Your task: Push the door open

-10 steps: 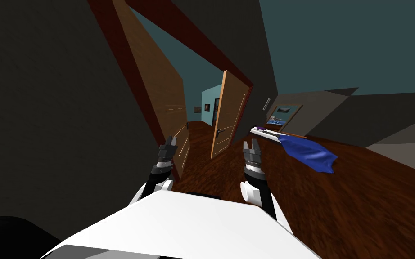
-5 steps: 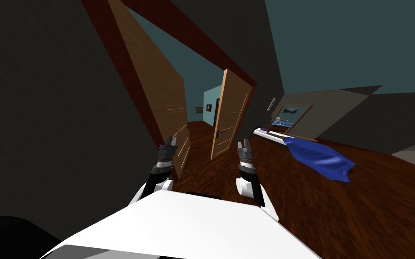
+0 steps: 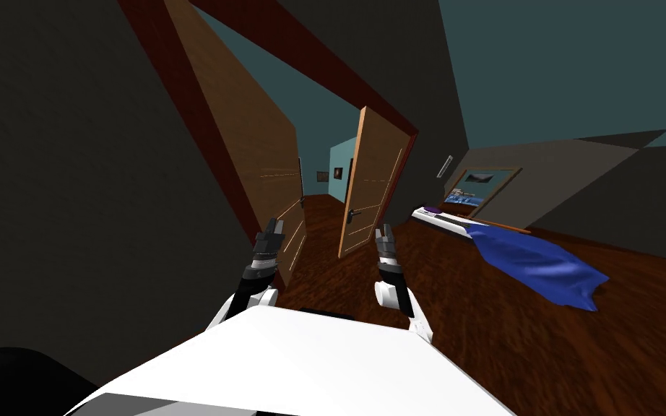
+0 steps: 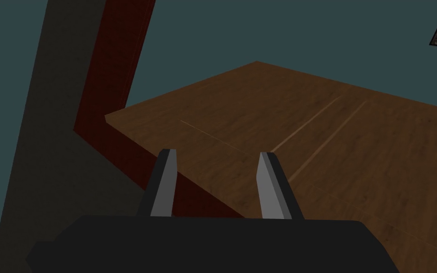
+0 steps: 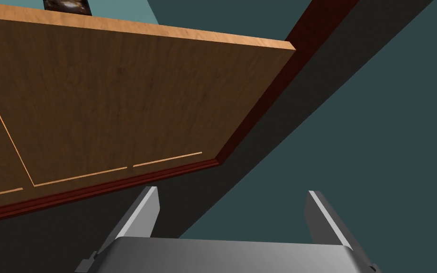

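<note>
**Right hand short of the door: push flat and near the handle**

Dark walls and a dark red frame [image 3: 180, 108] surround a double doorway. A brown wood floor [image 3: 469, 325] runs through it towards a teal wall beyond. Both leaves stand ajar with a gap between them. The left door [image 3: 252, 152] is close by the left hand [image 3: 274, 231], and the right door [image 3: 371, 180] is further ahead, beyond the right hand [image 3: 383, 235].

The left hand's fingers are spread with nothing between them. They point at the left door's panel from very near, though I cannot tell whether they touch it. The right hand is also spread wide and empty, and the right wrist view shows the right door's panel past its fingertips, not yet met.

I judge that the approach is under way and the push has not begun. To do it well:

- Bring the right hand onto the bare panel on the free-edge side, beside the dark handle [image 3: 354, 214] and away from the hinges, where the leaf should swing most easily.
- Press with the fingers' flat faces rather than their tips.
- Keep the fingers out of the gap between the leaves and clear of the handle.
- Follow the swing with the base so the push stays square to the panel.
- Keep the left arm from snagging the left door.

A blue cloth [image 3: 534, 263] lies on the floor to the right, well apart.
</note>
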